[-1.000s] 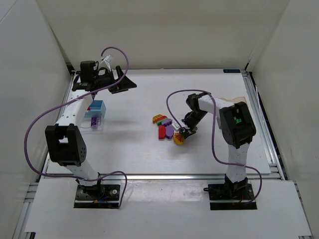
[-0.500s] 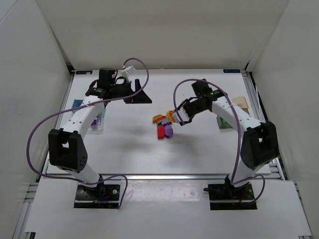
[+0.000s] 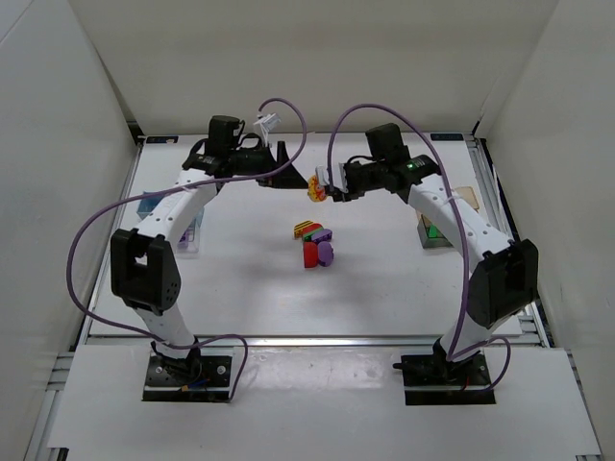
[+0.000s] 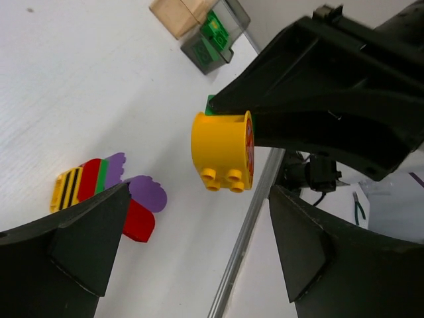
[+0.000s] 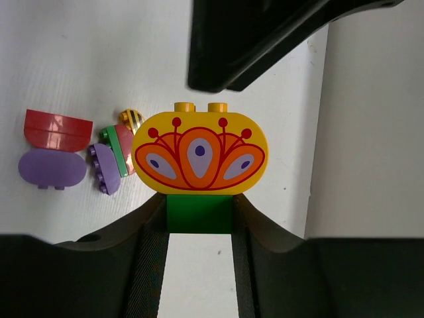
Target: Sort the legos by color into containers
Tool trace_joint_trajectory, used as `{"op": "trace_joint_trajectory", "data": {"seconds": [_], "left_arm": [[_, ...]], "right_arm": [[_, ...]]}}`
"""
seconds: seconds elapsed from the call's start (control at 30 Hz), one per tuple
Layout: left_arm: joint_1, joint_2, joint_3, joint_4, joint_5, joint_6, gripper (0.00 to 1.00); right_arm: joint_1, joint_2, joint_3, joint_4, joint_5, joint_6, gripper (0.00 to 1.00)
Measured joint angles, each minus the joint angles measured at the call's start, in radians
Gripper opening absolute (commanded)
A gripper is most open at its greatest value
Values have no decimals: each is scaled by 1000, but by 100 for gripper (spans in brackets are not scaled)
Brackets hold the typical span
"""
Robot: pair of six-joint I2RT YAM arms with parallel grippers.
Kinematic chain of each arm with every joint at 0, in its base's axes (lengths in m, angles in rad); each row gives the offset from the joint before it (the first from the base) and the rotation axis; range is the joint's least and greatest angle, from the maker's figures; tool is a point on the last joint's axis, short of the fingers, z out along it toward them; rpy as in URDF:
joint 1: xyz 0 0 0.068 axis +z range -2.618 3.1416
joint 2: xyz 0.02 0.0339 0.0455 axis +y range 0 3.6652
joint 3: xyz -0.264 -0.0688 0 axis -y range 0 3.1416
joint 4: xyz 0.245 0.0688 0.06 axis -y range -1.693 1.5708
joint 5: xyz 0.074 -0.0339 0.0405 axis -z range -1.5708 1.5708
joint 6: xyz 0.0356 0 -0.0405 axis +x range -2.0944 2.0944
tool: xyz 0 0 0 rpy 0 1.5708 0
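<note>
Now R jaws clamp green lego under yellow lego point(image 5: 199, 152) w/ orange petal print.

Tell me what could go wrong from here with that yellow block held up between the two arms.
1. The right gripper pinches only the green block under the yellow block, so the yellow one could pop off and fall.
2. The open left gripper is very close to the block in mid-air, so the two grippers might bump and knock it loose.
</note>
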State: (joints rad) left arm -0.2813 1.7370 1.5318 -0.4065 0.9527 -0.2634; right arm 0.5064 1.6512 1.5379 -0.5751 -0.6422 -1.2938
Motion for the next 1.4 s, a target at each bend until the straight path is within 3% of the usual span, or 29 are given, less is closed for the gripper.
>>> {"op": "trace_joint_trajectory", "data": {"seconds": [0.23,0.83,0.93,0.97,1.07,1.1,1.2,1.4], "left_arm": [[-16,39,-3,48,72,-35,95],[-42,54,-15,156,140,-103,88],[-49,59,-20,155,141,-106,78],[-49,60,-20,155,140,-105,67],[-43,65,-20,156,128,-101,49],[-41,69,-20,155,126,-102,35],[-38,76,-20,148,121,-126,14],[-48,75,-27,152,106,-119,10]], "right_arm": [[8,9,11,23,-8,129,0],[29,39,11,85,-11,185,0],[31,39,11,101,-11,188,0],[32,39,11,102,-11,190,0],[32,37,11,107,-12,192,0],[32,37,11,106,-11,191,0],[32,36,8,106,8,170,0],[14,8,-40,126,10,153,0]]}}
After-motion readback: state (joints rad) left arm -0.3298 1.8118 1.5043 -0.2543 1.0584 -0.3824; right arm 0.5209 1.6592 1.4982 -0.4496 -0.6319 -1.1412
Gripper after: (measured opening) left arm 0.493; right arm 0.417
